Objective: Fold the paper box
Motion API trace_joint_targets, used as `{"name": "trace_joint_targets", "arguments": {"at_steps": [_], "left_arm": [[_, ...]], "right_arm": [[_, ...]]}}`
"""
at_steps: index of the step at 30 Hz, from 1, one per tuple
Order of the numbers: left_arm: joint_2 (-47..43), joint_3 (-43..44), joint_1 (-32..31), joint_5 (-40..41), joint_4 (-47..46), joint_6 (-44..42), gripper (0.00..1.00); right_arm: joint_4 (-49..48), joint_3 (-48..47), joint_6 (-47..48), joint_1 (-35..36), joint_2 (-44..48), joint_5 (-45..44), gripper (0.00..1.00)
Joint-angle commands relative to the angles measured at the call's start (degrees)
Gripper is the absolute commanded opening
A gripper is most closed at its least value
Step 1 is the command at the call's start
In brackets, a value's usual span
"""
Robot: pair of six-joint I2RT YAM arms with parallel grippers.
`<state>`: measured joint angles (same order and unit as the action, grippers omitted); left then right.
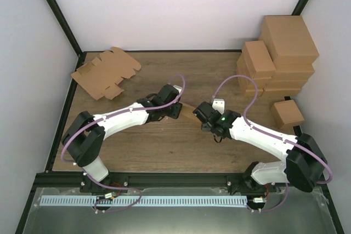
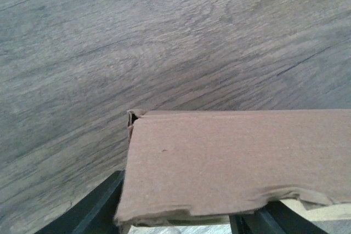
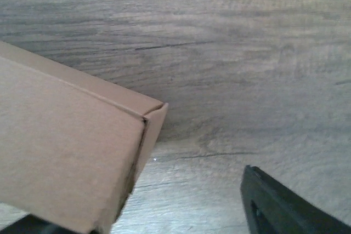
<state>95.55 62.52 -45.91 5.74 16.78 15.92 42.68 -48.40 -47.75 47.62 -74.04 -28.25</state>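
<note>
The box (image 1: pixel 188 110) is up off the worktop (image 1: pixel 164 149), between your two grippers. It looks mostly formed, with walls up and a closed top panel.

In the left wrist view, the left gripper (image 1: pixel 174 107) has its fingers (image 2: pixel 101 209) set apart. The box (image 2: pixel 236 157) lies across the gap, its ragged near edge right over them. You cannot tell from here whether they pinch the card or merely rest under it, so check before you pull.

The right gripper (image 1: pixel 204 115) is open. In its wrist view the box (image 3: pixel 66 152) fills the side by one finger, while the other finger (image 3: pixel 279 206) stands clear of it, with bare worktop between.

The step in hand appears to be squaring and closing the end.

- Use the left gripper as the anchor, with light pressure only, because this card will crease if squeezed.
- Bring the right gripper in square to the corner seam facing it and push along the fold line, not across the panel.
- Move slowly so the box does not come away from the left gripper.
- Watch the loose corner near the left fingers, since a flap there could buckle outward instead of tucking.
</note>
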Motion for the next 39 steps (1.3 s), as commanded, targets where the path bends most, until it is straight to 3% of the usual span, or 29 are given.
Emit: {"name": "trace_joint_targets", "arguments": {"at_steps": [1, 7, 9, 19, 24, 31, 32, 34, 37, 39], "left_arm": [[-1.29, 0.31, -0.53, -1.13, 5.45, 0.89, 0.54], [-4.96, 0.49, -0.58, 0.96, 7.79, 1.33, 0.9], [-6.69, 0.62, -0.54, 1.2, 8.68, 1.3, 1.0], [-17.7, -0.33, -0.26, 1.25, 12.43, 2.69, 1.0], [-20.83, 1.16, 3.03, -6.21, 12.88, 2.84, 1.0], [-20.56, 2.17, 12.52, -24.99, 9.15, 3.14, 1.0], [-19.85, 2.23, 13.98, -28.0, 8.25, 3.31, 0.98], [-17.76, 2.46, 17.03, -34.07, 5.79, 3.78, 0.84], [-14.28, 3.05, 19.7, -43.08, 2.2, 4.79, 0.39], [-11.93, 3.93, 20.59, -46.82, 0.35, 5.29, 0.17]], "right_arm": [[0.91, -1.93, 1.91, 1.26, 0.4, 6.4, 0.72], [0.81, -3.74, 4.54, 0.99, 3.49, 9.42, 0.99], [0.95, -4.56, 5.34, 0.8, 4.17, 10.71, 1.0], [5.24, -10.34, 9.79, 0.59, 9.18, 13.52, 1.0], [6.23, -13.39, 12.79, -0.81, 10.97, 14.98, 1.0], [-0.9, -13.64, 17.7, -11.61, 12.07, 33.69, 0.98], [-2.7, -13.27, 17.78, -13.24, 12.24, 37.31, 0.97], [-6.57, -12.12, 17.44, -16.22, 12.64, 44.3, 0.88], [-13.9, -8.97, 15.21, -21.2, 13.46, 55.76, 0.63], [-19.5, -5.81, 12.66, -24.59, 13.87, 62.55, 0.43]]}}
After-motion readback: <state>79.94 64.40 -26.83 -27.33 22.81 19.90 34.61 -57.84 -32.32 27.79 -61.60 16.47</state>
